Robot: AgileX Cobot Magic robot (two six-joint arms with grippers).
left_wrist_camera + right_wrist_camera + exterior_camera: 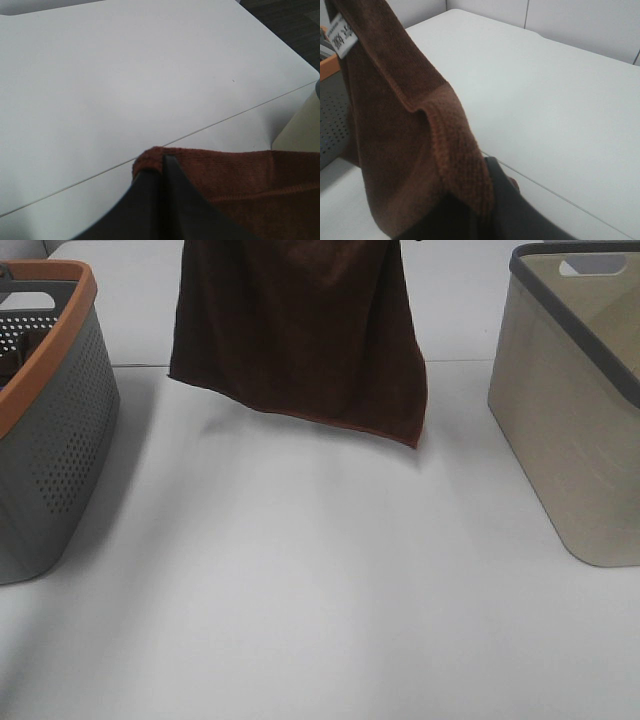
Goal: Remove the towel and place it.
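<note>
The dark brown towel [300, 330] hangs spread out in the air over the back middle of the white table [320, 600]. Its lower hem slants down to the right, clear of the table. Both grippers are above the top edge of the exterior view. In the left wrist view my left gripper [162, 161] is shut on a top corner of the towel [240, 175]. My right gripper [489, 167] is shut on the towel's hemmed edge [395, 125]. A small white label [342, 35] shows on the cloth.
A grey perforated basket with an orange rim [50, 440] stands at the left edge of the table. A beige basket with a grey rim [580, 420] stands at the right. A seam crosses the table under the towel.
</note>
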